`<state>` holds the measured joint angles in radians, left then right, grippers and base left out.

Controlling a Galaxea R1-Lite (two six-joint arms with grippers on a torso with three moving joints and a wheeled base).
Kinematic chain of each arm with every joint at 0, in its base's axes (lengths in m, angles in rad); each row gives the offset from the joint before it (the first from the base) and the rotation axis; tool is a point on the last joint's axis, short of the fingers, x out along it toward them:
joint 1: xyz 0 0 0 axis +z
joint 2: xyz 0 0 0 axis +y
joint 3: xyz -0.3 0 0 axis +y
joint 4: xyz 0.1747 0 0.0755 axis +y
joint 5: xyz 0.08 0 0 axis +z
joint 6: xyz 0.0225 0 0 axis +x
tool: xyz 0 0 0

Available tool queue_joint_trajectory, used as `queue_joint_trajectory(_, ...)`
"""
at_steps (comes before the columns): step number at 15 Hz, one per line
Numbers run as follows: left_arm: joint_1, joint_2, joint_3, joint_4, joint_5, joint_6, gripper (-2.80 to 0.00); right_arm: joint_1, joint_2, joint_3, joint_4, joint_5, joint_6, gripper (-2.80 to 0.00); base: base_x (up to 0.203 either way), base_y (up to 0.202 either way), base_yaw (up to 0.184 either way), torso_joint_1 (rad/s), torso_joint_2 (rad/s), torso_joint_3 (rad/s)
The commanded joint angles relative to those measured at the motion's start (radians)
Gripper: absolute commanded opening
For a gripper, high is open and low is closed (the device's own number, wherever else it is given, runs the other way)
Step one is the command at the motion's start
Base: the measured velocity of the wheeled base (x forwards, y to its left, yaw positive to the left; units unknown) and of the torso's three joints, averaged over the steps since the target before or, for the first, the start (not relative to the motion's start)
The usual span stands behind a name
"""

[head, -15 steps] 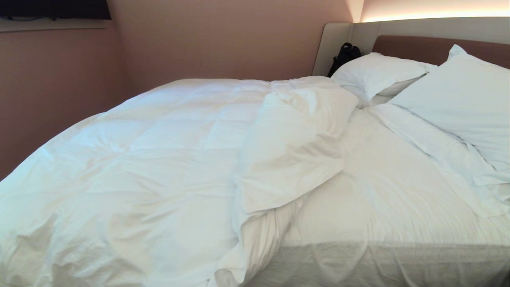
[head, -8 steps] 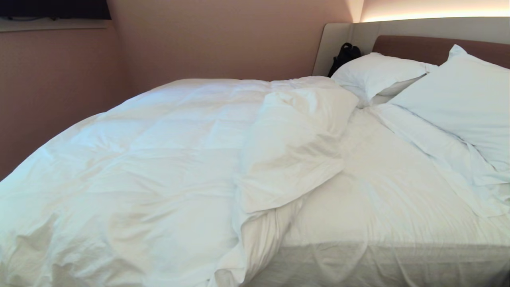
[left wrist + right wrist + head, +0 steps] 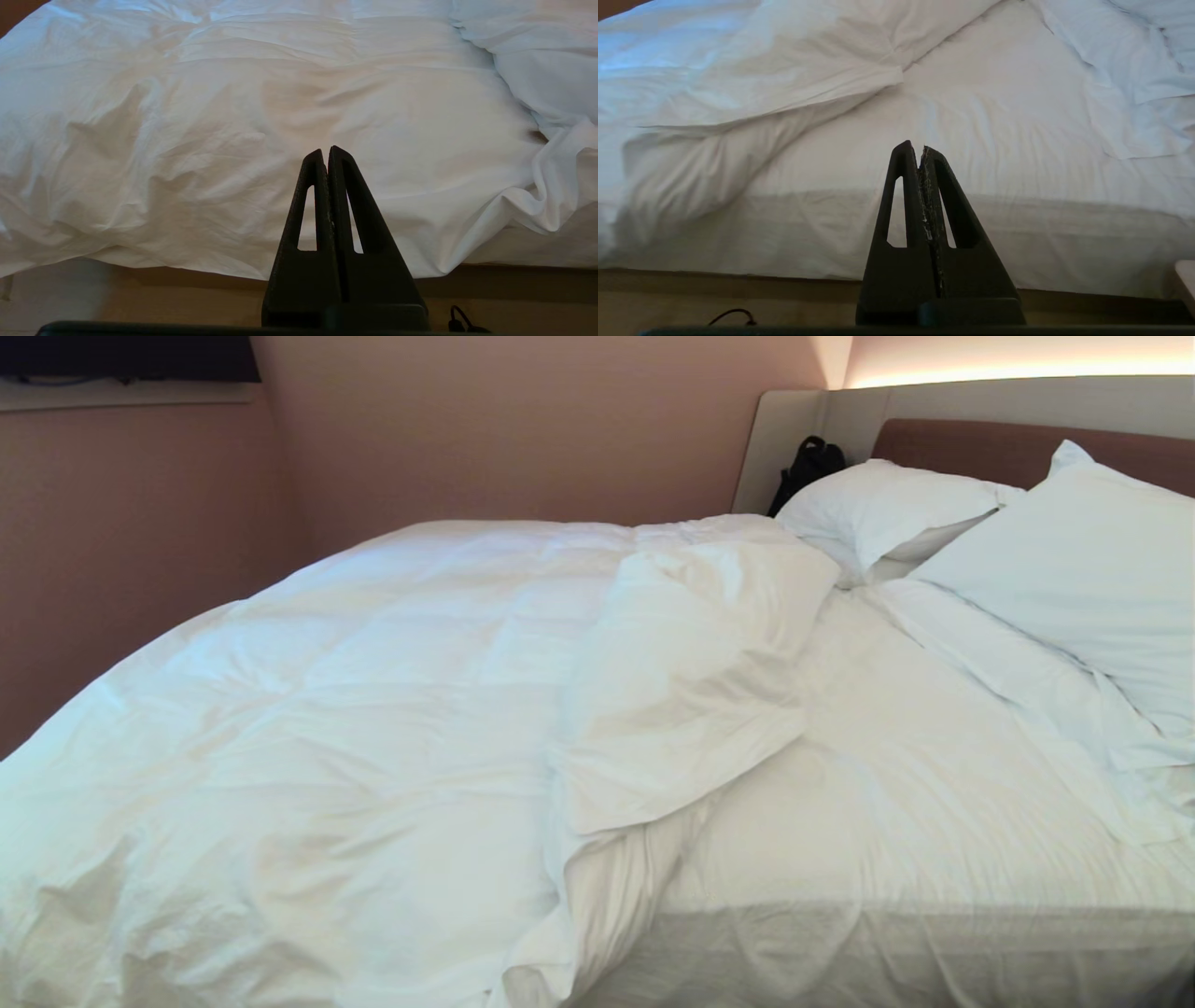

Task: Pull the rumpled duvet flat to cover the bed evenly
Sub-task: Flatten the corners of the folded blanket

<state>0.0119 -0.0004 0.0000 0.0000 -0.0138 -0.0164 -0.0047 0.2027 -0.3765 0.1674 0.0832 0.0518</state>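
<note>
A: Head view takes in most of the bed (image 3: 934, 859). The duvet (image 3: 327, 709) is heaped over the robot's left part of the mattress, and its near corner is folded back on itself toward the middle. That leaves the fitted sheet (image 3: 896, 775) bare on the right. Two pillows (image 3: 1074, 579) lean by the brown headboard (image 3: 980, 448), and a black bag (image 3: 808, 467) sits at the far corner. Neither arm shows here.

B: The wrist cameras give what that view lacks. The left wrist view has the left gripper (image 3: 327, 154) off the near edge of the bed, pointing at the duvet where it hangs over the side. Its two black fingers are pressed together with nothing between them, and they touch no cloth.

A: And the other?

B: The right gripper (image 3: 919, 148) faces the bare sheet, with the turned-back fold of the duvet to one side. Its fingers are also closed tight and empty, clear of the bed. Both wrist views show the brown floor (image 3: 738, 294) below the mattress edge, and a thin black cable (image 3: 733, 315) lies on it. The head view shows neither.
</note>
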Motion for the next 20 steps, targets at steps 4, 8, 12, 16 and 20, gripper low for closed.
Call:
queue_joint_trajectory(4,0.000,0.000,0.000,0.000,0.000,0.000,-2.80,0.001,0.369,-0.156,-0.065,0.104,0.105,-2.80,0.000,0.000,0.000,0.000,0.00,0.000)
queue_joint_trajectory(8,0.000,0.000,0.000,0.000,0.000,0.000,-2.80,0.004,0.712,-0.263,-0.219,0.135,0.151,-2.80,0.000,0.000,0.000,0.000,0.00,0.000)
queue_joint_trajectory(12,0.000,0.000,0.000,0.000,0.000,0.000,-2.80,0.007,0.953,-0.385,-0.327,0.176,0.198,-2.80,0.000,0.000,0.000,0.000,0.00,0.000)
queue_joint_trajectory(16,0.000,0.000,0.000,0.000,0.000,0.000,-2.80,0.014,1.144,-0.537,-0.338,0.192,0.216,-2.80,0.000,0.000,0.000,0.000,0.00,0.000)
queue_joint_trajectory(20,0.000,0.000,0.000,0.000,0.000,0.000,-2.80,0.021,1.332,-0.645,-0.340,0.193,0.257,-2.80,0.000,0.000,0.000,0.000,0.00,0.000)
